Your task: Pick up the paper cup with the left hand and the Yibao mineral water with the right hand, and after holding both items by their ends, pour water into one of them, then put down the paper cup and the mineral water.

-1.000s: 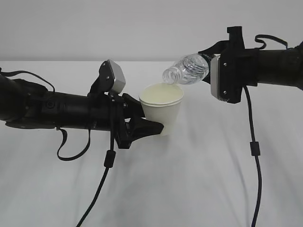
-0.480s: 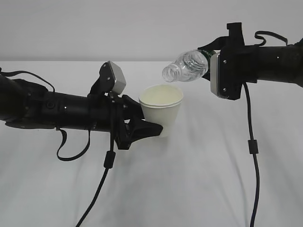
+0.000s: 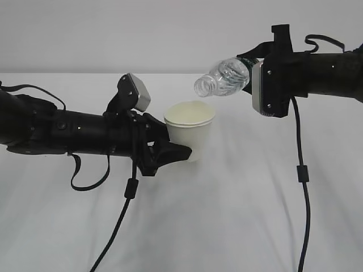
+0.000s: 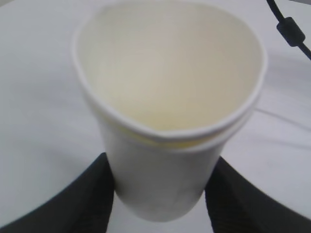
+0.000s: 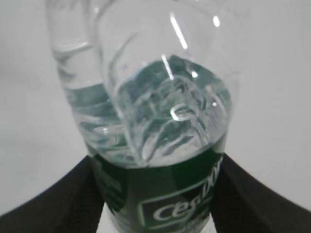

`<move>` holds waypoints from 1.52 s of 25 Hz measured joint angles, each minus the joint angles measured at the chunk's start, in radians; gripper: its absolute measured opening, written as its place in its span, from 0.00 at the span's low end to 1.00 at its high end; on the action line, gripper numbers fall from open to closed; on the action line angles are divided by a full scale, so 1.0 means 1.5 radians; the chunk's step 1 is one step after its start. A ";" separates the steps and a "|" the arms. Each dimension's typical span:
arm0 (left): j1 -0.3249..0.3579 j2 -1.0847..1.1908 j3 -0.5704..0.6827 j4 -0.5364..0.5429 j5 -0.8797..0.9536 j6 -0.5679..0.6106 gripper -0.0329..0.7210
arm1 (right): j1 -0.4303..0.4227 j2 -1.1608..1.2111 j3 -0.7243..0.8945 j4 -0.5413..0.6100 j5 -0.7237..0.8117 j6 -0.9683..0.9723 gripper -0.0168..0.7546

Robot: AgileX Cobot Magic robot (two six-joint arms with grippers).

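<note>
My left gripper (image 3: 170,151) is shut on the white paper cup (image 3: 189,131), holding it upright by its lower part; in the left wrist view the cup (image 4: 165,121) fills the frame between the black fingers (image 4: 90,194), and no water shows in its cream inside. My right gripper (image 3: 249,73) is shut on the Yibao mineral water bottle (image 3: 222,77), which lies almost level with its open mouth pointing left, above and just right of the cup. In the right wrist view the clear ribbed bottle (image 5: 155,111) with its dark green label stands between the fingers (image 5: 243,194).
The white table (image 3: 238,215) runs under both arms. Black cables (image 3: 122,215) (image 3: 303,187) hang from the left arm and the right arm down to the front edge. A plain grey wall (image 3: 142,34) stands behind.
The bottle has risen slightly farther above the cup's rim and tipped back toward level. The cup has moved slightly left and down with the left gripper.
</note>
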 joint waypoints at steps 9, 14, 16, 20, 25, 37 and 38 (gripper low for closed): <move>0.000 0.000 0.000 -0.003 0.006 -0.001 0.57 | 0.000 0.000 0.000 0.000 0.000 -0.022 0.61; 0.000 0.000 0.000 -0.003 0.000 -0.001 0.57 | 0.000 0.000 0.000 0.000 0.000 -0.028 0.61; 0.000 0.000 0.000 -0.003 -0.006 -0.001 0.57 | 0.000 0.000 0.000 0.000 0.000 -0.036 0.61; 0.000 0.000 0.000 0.009 -0.018 -0.003 0.57 | 0.000 0.000 0.000 0.000 0.000 -0.041 0.61; 0.000 0.000 0.000 0.017 -0.022 -0.007 0.57 | 0.000 0.000 0.000 0.000 0.000 -0.056 0.61; 0.000 0.000 0.000 0.020 -0.022 -0.008 0.57 | 0.000 0.000 0.000 0.000 0.000 -0.076 0.61; 0.000 0.000 0.000 0.021 -0.022 -0.010 0.57 | 0.000 0.000 0.000 0.000 0.000 -0.078 0.61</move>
